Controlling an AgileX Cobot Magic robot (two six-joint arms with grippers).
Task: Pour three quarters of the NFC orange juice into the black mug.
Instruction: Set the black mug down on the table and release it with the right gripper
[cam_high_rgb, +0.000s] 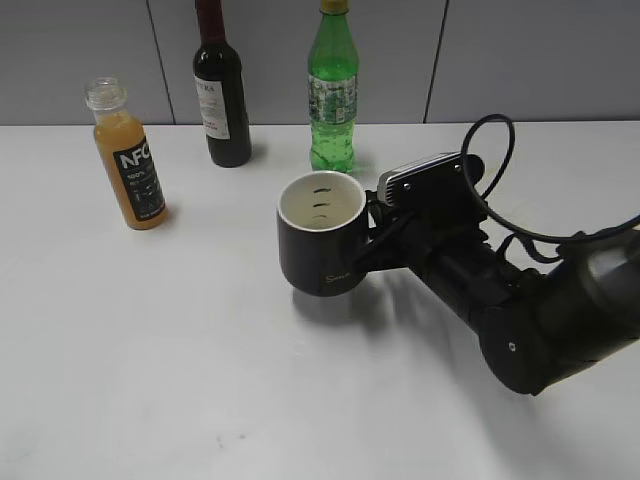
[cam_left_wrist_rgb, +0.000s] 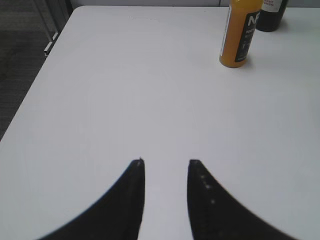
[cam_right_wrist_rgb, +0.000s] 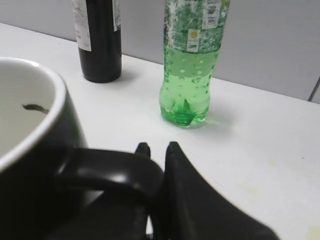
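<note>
Juice first: the NFC orange juice (cam_high_rgb: 128, 155) stands upright at the far left of the white worktop (cam_high_rgb: 180, 350), neck uncovered, well apart from the right claw (cam_high_rgb: 372, 238). In the left wrist view it sits ahead and to the right of the left claw (cam_left_wrist_rgb: 166, 162), whose two dark fingers are spread with bare worktop between them, gripping nothing.

The black mug (cam_high_rgb: 321, 234) is near the middle of the worktop, upright with its white interior showing. Its handle (cam_right_wrist_rgb: 107, 172) points toward the right arm, and the right claw is closed on that handle, the fingers (cam_right_wrist_rgb: 172, 150) pinched close together over the loop. A shadow lies under the mug; whether its base touches the worktop I cannot tell.

Count: three bottles and one mug. Besides the juice there is one dark wine bottle (cam_high_rgb: 222, 95) and one green bottle (cam_high_rgb: 332, 95), both upright along the back edge, the green one just behind the mug and the wine bottle between it and the juice.
</note>
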